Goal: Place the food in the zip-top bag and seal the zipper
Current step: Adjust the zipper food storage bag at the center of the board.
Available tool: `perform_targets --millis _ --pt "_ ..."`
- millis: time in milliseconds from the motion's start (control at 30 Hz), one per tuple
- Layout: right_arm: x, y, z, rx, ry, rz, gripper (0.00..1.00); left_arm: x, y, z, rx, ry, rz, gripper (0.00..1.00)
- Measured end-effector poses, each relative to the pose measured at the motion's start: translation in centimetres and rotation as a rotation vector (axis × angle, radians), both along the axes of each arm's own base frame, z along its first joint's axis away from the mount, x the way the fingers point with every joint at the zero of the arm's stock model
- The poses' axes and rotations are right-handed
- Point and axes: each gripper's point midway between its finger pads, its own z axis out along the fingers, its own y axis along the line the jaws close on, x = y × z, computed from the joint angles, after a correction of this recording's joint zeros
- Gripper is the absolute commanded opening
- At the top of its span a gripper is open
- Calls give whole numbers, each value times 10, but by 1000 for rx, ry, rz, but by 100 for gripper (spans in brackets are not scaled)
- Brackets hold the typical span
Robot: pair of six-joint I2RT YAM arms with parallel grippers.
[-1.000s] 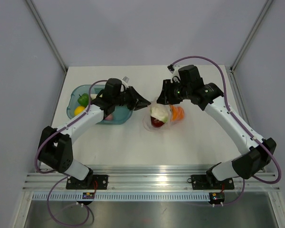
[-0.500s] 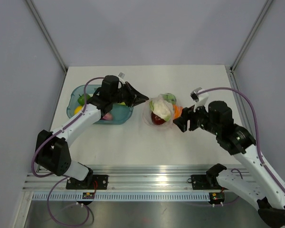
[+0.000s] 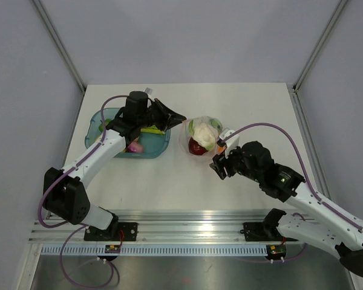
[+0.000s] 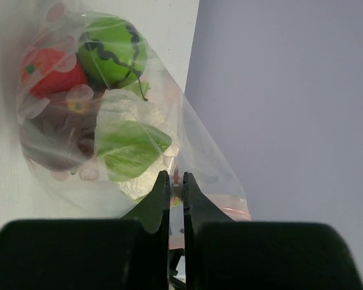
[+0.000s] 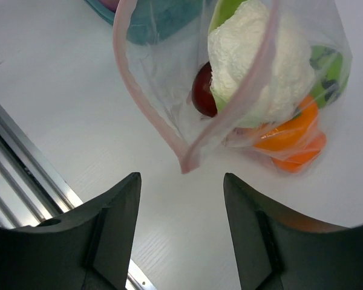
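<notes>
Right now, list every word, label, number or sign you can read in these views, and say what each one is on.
No text can be read in any view.
White tag on the left arm's wrist: too small to read.
Small board under the left arm's base: coloured specks only, too small to read.
Zip-top bag: flower-like prints, no words.

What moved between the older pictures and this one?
The right pincer swung off the far side of the zip-top bag and back toward the near edge. It now sits open and empty beside the bag. The left pincer, shut on the bag's mouth edge, tugged it a little farther away. The food stayed inside the bag, and the teal tray stayed put.
</notes>
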Motion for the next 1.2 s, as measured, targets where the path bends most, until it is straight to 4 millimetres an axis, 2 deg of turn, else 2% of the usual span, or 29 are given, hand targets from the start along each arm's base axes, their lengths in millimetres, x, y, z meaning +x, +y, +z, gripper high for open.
perform_targets --millis 100,233,367,400,533,633,733,867,933,1033,1133,1200 --pt "6 11 -11 -56 -23 14 63 3 -1 10 -9 -19 6 0" --pt "12 15 -19 -91 -63 7 58 4 -1 14 -13 -24 12 0" --pt "23 19 -14 -66 -116 -28 43 5 0 13 -9 -17 21 0" --pt "26 20 -12 -57 -126 -39 33 5 1 13 -9 -15 23 0" --pt "35 27 -8 -30 -151 -59 9 6 1 13 -12 -11 31 0" --pt "40 31 -10 -19 -144 -73 0 7 1 13 -13 -9 35 0" --pt "42 31 -5 0 -154 -90 0 8 3 13 -12 -9 42 0" --pt "48 17 19 34 -242 -156 0 13 10 16 -6 -2 62 0" --pt "54 7 38 42 -309 -196 0 20 16 26 -7 -12 80 0" --pt "72 -12 67 33 -377 -258 0 38 23 57 -23 -61 107 0" --pt "100 -42 116 58 -448 -359 0 53 29 91 -48 -129 125 0" --pt "108 -52 146 84 -495 -384 0 56 32 108 -61 -164 129 0"
